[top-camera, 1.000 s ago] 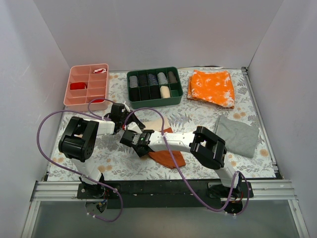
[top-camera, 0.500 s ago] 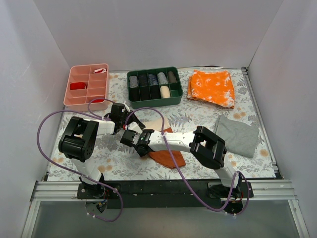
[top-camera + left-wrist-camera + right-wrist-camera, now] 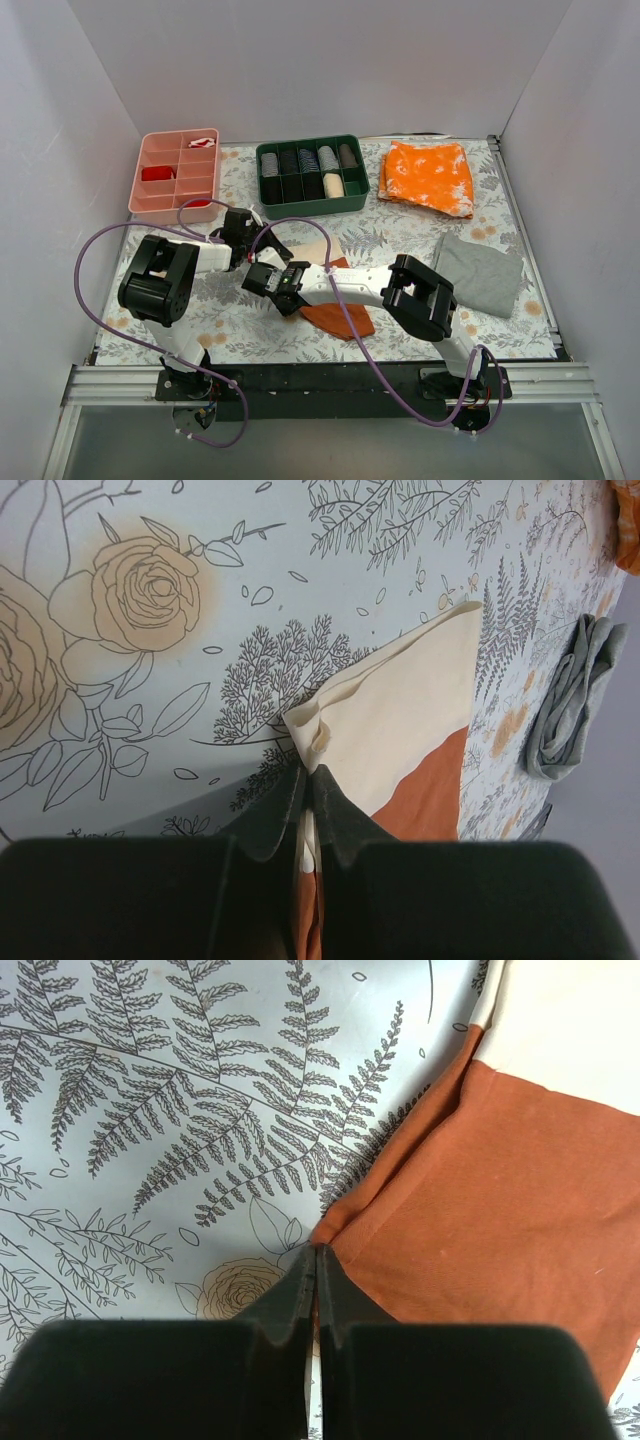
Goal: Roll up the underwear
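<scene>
The underwear (image 3: pixel 338 320) lies between my two arms, rust-brown at the near side and cream (image 3: pixel 315 250) at the far side. In the left wrist view my left gripper (image 3: pixel 308 775) is shut on a bunched cream corner of the underwear (image 3: pixel 400 715), and cloth shows between the pads. My right gripper (image 3: pixel 316 1252) is shut with its tips at the rust-brown corner of the underwear (image 3: pixel 500 1210). From above, the left gripper (image 3: pixel 260 252) and right gripper (image 3: pixel 283 300) sit close together at the garment's left edge.
A green bin (image 3: pixel 312 176) of rolled cloths and a pink divided tray (image 3: pixel 175 172) stand at the back. A bright orange speckled cloth (image 3: pixel 428 177) lies back right and a grey cloth (image 3: pixel 480 272) at the right. Purple cables loop over both arms.
My right gripper has shut at the rust-brown corner. Both arms have stayed almost where they were, and the left gripper has kept its hold.
</scene>
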